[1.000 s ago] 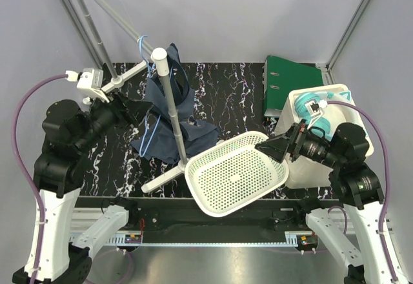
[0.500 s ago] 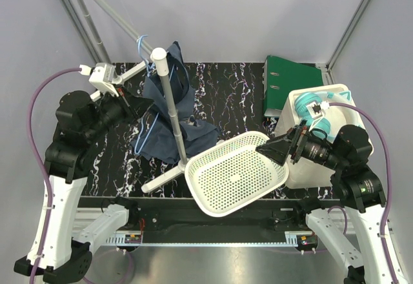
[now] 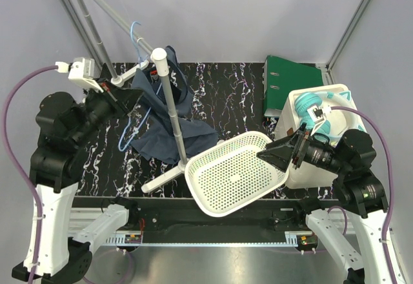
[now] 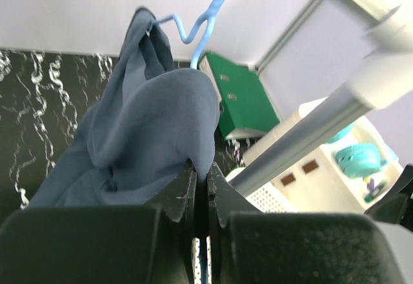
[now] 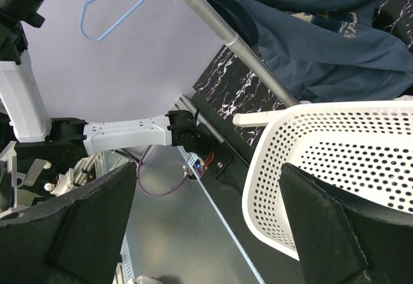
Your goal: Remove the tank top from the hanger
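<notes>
Marbled table (image 3: 232,103) bears a white basket (image 3: 235,174); stand pole (image 3: 171,113) crosses tank top (image 3: 193,129).

Left tool (image 4: 201,197) clamps the hanger (image 4: 208,17) under the tank top (image 4: 142,129).

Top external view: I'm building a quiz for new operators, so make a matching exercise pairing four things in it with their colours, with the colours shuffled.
Things:
1. tank top
2. hanger
3. basket
4. binder

Colours:
A. white
B. light blue
C. green
D. dark navy

Pairs: 1-D; 2-B; 3-A; 4-C
</notes>
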{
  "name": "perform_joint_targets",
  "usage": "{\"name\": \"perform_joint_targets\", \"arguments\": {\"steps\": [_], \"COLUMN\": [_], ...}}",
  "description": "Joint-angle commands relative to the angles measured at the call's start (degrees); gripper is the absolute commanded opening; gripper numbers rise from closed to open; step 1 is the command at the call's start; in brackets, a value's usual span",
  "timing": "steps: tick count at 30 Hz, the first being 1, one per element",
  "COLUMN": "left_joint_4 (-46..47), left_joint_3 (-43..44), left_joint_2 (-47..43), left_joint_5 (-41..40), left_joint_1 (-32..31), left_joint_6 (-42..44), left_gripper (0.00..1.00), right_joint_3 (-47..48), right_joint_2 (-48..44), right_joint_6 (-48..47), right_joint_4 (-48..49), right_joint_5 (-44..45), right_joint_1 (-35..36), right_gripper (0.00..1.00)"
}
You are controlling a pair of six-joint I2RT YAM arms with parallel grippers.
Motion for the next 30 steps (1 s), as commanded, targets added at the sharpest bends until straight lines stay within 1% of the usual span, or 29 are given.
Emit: {"name": "perform_joint_targets", "arguments": {"steps": [1,5,8,11,12,14,15,20,22,23,25,26,29,30], "left_joint_4": [2.4,2.2,0.9,-3.4,-4.3,-5.4,-5.4,-5.3,-4.5,-4.1,-1.3,0.0,6.4,9.8], "left_joint_3": [5.6,6.8,10.0,12.3,11.3,8.5,5.4,-2.3,-5.2,-8.5,-12.2,-16.0,-23.1,-24.3], "left_joint_2": [-1.0,-2.4,-2.6,-3.9,-5.8,-8.3,-9.7,-14.0,-14.5,-14.5,-14.5,-14.3,-13.5,-13.0], "left_joint_5": [-5.1,-8.7,-10.4,-17.2,-21.2,-24.5,-26.7,-31.9,-32.6,-32.5,-31.3,-30.1,-27.3,-26.4], "left_joint_1": [-0.1,-0.1,0.0,0.0,0.0,0.0,-0.1,-0.1,0.0,-0.1,0.0,0.0,-0.1,0.0], "left_joint_6": [-0.5,0.5,2.2,2.4,1.4,-0.4,-1.6,-3.7,-5.1,-5.8,-7.8,-8.6,-11.3,-12.0], "left_gripper": [0.0,0.0,0.0,0.0,0.0,0.0,0.0,0.0,0.0,0.0,0.0,0.0,0.0,0.0], "right_joint_3": [1.5,0.3,-0.7,-0.9,-0.8,-0.5,-0.2,1.0,2.2,2.6,3.9,4.2,6.1,7.3], "right_joint_2": [-0.3,-0.2,0.5,2.2,3.2,4.3,5.4,10.4,12.6,14.7,16.8,18.4,22.0,22.8], "right_joint_6": [0.0,-0.3,-0.7,-1.5,-1.8,-2.6,-2.8,-4.0,-4.4,-4.9,-5.6,-5.9,-7.3,-7.7], "right_joint_4": [1.3,1.6,2.6,3.3,3.4,4.0,4.1,7.8,9.0,9.9,11.5,12.0,13.2,13.2], "right_joint_5": [-2.2,-1.1,-1.1,-0.3,0.4,0.9,1.3,1.5,1.9,2.1,3.6,5.2,7.6,8.1], "right_joint_1": [-0.3,-0.3,-0.3,-0.3,-0.3,-0.3,-0.3,-0.3,-0.3,-0.3,-0.3,-0.3,-0.3,-0.2], "right_gripper": [1.0,1.0,1.0,1.0,1.0,1.0,1.0,1.0,1.0,1.0,1.0,1.0,1.0,1.0]}}
